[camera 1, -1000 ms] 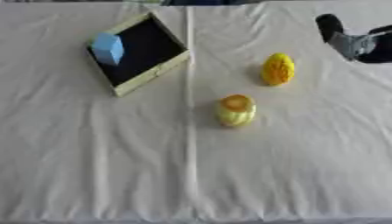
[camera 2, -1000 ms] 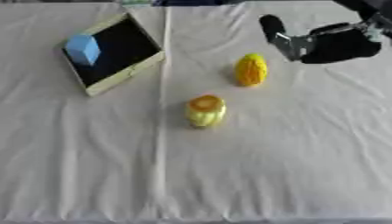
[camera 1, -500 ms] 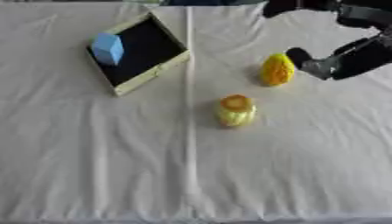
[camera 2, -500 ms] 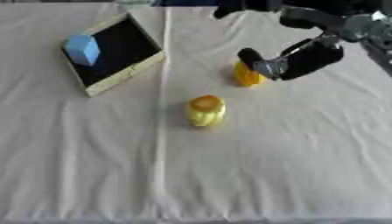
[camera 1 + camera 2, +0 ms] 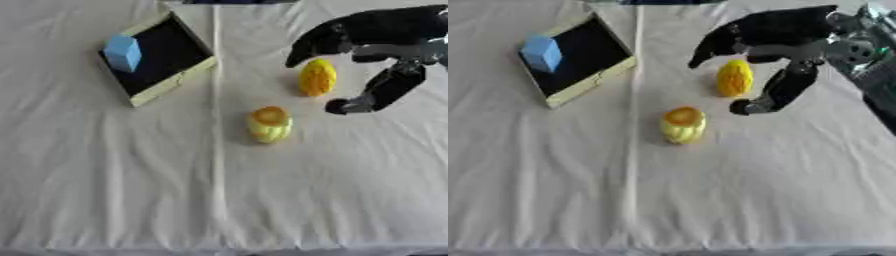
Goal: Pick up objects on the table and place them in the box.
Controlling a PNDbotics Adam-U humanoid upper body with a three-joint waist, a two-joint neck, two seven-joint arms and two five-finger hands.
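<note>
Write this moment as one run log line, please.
right hand: open, above yellow oval object, not gripping | yellow-orange round object: on white cloth | blue block: in black box | left hand: unseen

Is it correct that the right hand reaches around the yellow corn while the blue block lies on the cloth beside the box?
Not quite. The blue block lies inside the box, as the left eye view shows. The right hand is still above the yellow corn.

Surface: white cloth, matt, creased. Box: pale rim, matt black lining. Blue block: smooth. Yellow object at 3 o'clock: bumpy. Robot hand: matt black.
</note>
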